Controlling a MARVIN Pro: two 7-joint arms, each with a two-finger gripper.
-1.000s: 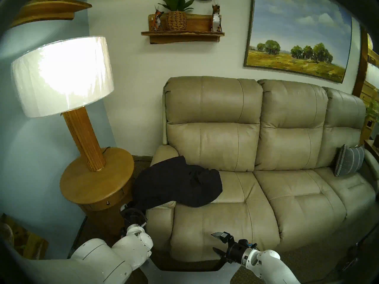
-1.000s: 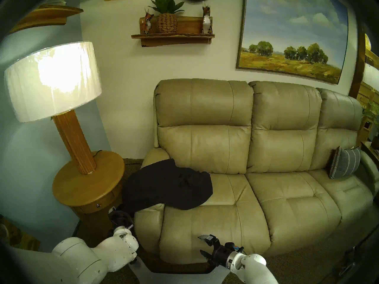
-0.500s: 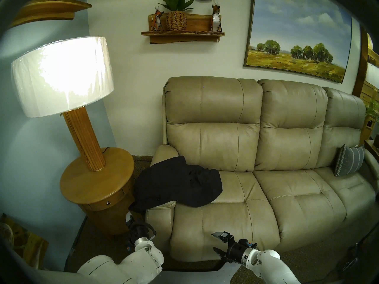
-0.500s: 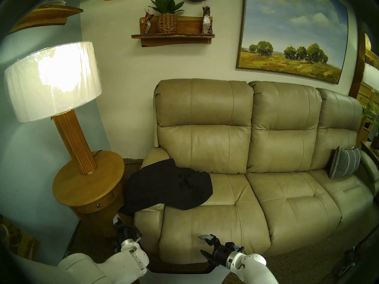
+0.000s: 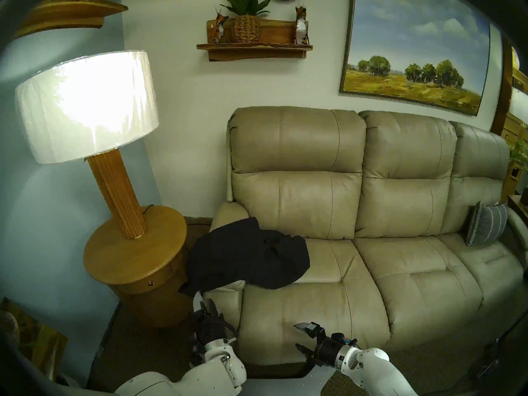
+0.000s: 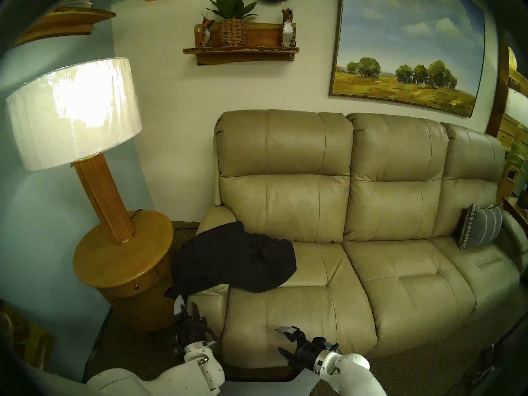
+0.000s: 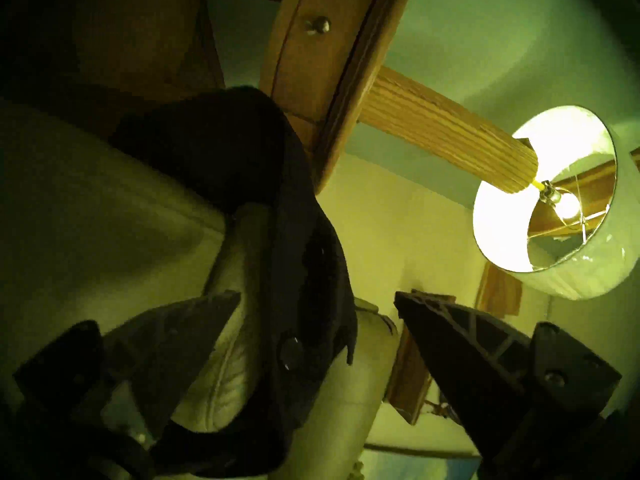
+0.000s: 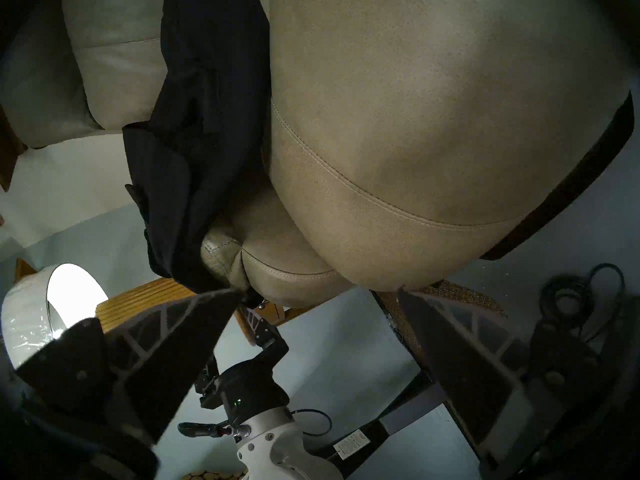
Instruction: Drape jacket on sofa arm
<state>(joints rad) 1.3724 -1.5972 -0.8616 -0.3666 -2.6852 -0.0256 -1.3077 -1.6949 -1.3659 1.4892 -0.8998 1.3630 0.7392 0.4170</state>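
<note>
Beige sofa [image 5: 357,244] is carrying the jacket [image 5: 248,258], lying across the sofa arm [image 5: 225,296]. Left tool [image 5: 205,301] is hovering below its hem, gaping, empty; right tool [image 5: 300,339] is gaping wide, empty.

No text, label or number is clear enough to read.

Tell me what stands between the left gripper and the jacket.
Nothing visible. The left gripper is open just below the jacket hem hanging off the sofa arm, beside the round table.
</note>
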